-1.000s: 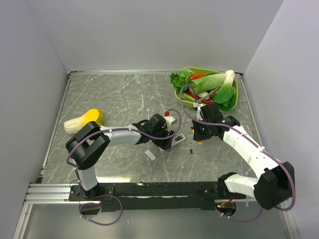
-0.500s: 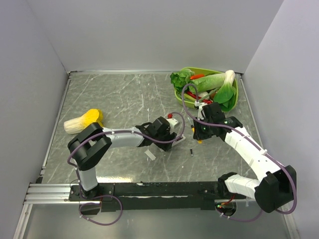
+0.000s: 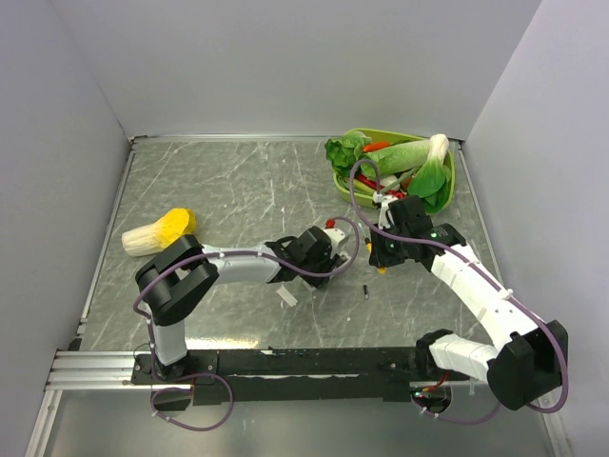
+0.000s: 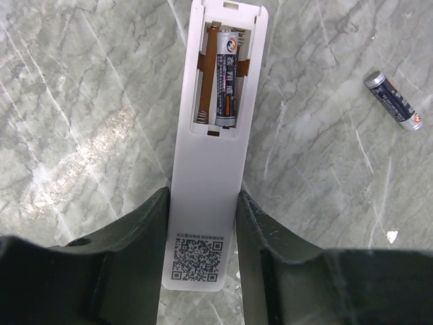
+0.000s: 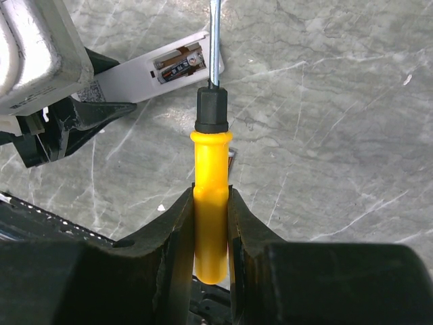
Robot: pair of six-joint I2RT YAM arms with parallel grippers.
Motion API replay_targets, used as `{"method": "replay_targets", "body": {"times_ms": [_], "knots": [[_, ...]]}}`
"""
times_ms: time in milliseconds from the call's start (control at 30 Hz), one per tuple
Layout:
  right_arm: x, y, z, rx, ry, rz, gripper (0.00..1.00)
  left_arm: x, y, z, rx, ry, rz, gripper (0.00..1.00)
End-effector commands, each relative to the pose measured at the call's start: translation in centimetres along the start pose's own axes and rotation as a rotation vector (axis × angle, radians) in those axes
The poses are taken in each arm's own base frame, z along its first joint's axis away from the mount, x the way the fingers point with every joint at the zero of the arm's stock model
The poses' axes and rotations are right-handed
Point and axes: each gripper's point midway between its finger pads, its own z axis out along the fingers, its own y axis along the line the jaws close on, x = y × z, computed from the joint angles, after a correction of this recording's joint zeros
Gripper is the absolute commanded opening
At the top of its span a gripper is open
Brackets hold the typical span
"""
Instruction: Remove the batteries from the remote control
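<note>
Yellow screwdriver in right gripper

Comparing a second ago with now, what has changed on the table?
The left gripper slid a little to the right, toward the right arm, and its jaws closed in on the remote control, now clasped at both long edges. Unchanged: the right gripper keeps the screwdriver clamped, one battery sits in the compartment, and the other battery and the cover lie loose on the table.
</note>
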Motion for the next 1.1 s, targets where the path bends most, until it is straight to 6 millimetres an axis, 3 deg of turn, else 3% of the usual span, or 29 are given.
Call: {"method": "replay_targets", "body": {"times_ms": [0, 100, 133, 200, 300, 400, 433, 500, 533, 800, 1000, 1067], "knots": [[-1.4, 0.1, -0.9, -0.011, -0.073, -0.008, 0.00, 2.9, -1.4, -0.4, 0.063, 0.108, -0.057, 0.13], [-1.4, 0.1, -1.1, -0.010, -0.083, -0.005, 0.00, 2.0, -4.3, -1.6, 0.212, 0.086, -0.149, 0.03], [-1.4, 0.1, -1.1, -0.011, -0.085, -0.004, 0.00, 0.8, -5.0, -2.6, 0.276, 0.055, -0.182, 0.01], [-1.4, 0.1, -1.0, -0.013, -0.083, -0.001, 0.00, -0.6, -7.9, -4.6, 0.501, 0.020, -0.283, 0.01], [-1.2, 0.1, -0.8, -0.017, -0.075, 0.000, 0.00, -2.2, -9.1, -6.6, 0.681, 0.003, -0.437, 0.01], [-1.1, 0.4, -0.7, -0.036, -0.072, 0.006, 0.00, -1.2, -9.7, -7.0, 0.773, 0.086, -0.586, 0.01], [-1.2, 0.5, -0.6, -0.041, -0.075, 0.010, 0.00, -1.7, -10.0, -7.2, 0.824, 0.053, -0.591, 0.01], [-0.8, 0.7, -0.2, -0.059, -0.060, 0.009, 0.00, -0.6, -10.2, -7.3, 0.860, 0.111, -0.695, 0.01], [-0.8, 0.8, -0.1, -0.063, -0.061, 0.012, 0.00, -1.5, -10.6, -8.0, 0.912, 0.091, -0.735, 0.01], [-0.6, 0.8, 0.4, -0.069, -0.046, 0.019, 0.00, -0.2, -10.0, -8.6, 1.037, 0.116, -0.896, 0.01], [-0.3, 0.7, 0.6, -0.067, -0.033, 0.020, 0.00, -1.5, -9.9, -11.2, 1.186, 0.075, -0.993, 0.01], [-0.3, 0.7, 0.6, -0.067, -0.034, 0.018, 0.00, -2.0, -9.6, -12.2, 1.237, 0.084, -1.096, 0.01]]}}
